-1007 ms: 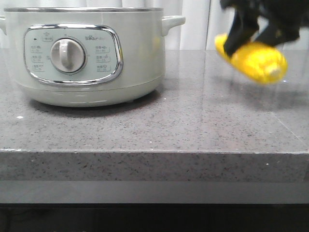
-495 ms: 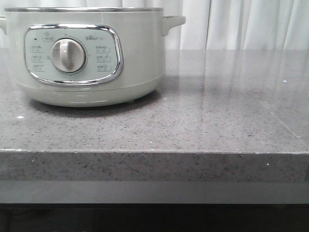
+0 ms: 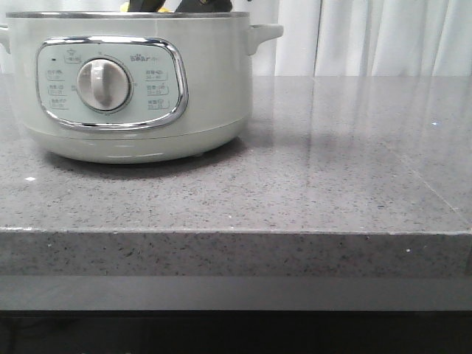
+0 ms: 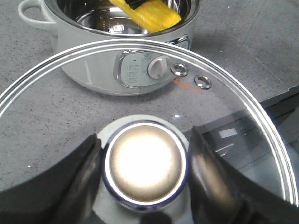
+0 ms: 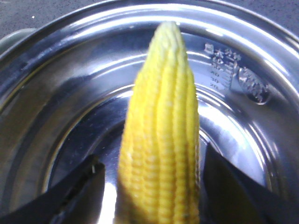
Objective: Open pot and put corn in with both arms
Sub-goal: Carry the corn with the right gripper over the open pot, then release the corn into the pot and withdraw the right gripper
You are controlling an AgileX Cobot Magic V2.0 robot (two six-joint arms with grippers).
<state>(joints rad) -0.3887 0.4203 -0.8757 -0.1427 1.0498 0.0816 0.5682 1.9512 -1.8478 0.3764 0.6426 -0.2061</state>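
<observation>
The pale grey-green pot [image 3: 206, 88] stands at the left of the counter with no lid on it. My left gripper [image 4: 145, 142] is shut on the chrome knob [image 4: 145, 163] of the glass lid [image 4: 70, 93] and holds it in the air, off to the side of the pot [image 4: 93, 70]. My right gripper [image 5: 152, 161] is opening around the yellow corn [image 5: 161, 135], which points tip forward over the pot's steel inside [image 5: 243, 60]. In the left wrist view the corn [image 4: 152, 16] sits tilted inside the opening. In the front view dark gripper parts [image 3: 181, 6] and a bit of the yellow corn show above the rim.
The grey speckled counter [image 3: 332, 169] stretches to the right of the pot, with its front edge [image 3: 236, 232] near the camera. White curtains [image 3: 369, 37] hang behind. The pot has a side handle [image 3: 264, 32] and a white dial [image 3: 103, 84].
My right gripper with the corn was to the right of the pot, rose out of the front view, and now is over the pot's opening. The pot has not moved.
</observation>
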